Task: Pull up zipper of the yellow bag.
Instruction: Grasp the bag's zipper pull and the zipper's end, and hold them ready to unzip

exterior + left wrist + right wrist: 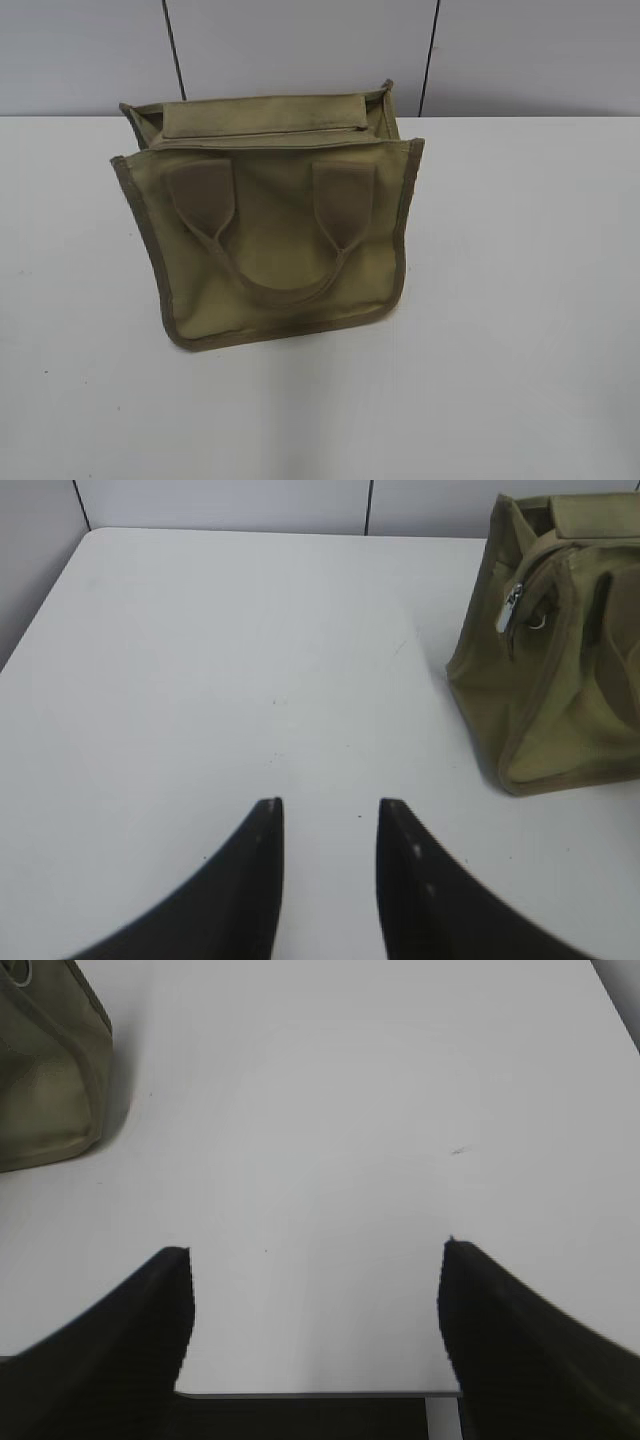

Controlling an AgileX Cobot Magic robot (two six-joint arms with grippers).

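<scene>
The yellow bag (275, 225) is a khaki canvas tote with brownish trim, two strap patches and a looped handle, standing on the white table at the centre. Its zipper (270, 133) runs along the top. In the left wrist view the bag (555, 650) is at the upper right, with the small silvery zipper pull (510, 607) at its near end. My left gripper (330, 805) is open and empty over bare table, well left of the bag. My right gripper (318, 1250) is wide open and empty near the table's front edge; the bag's corner (50, 1070) shows at the upper left. Neither gripper shows in the exterior view.
The white table (520, 300) spreads around the bag on both sides. A grey panelled wall (300, 50) stands behind. The table's front edge (320, 1394) lies just under my right gripper.
</scene>
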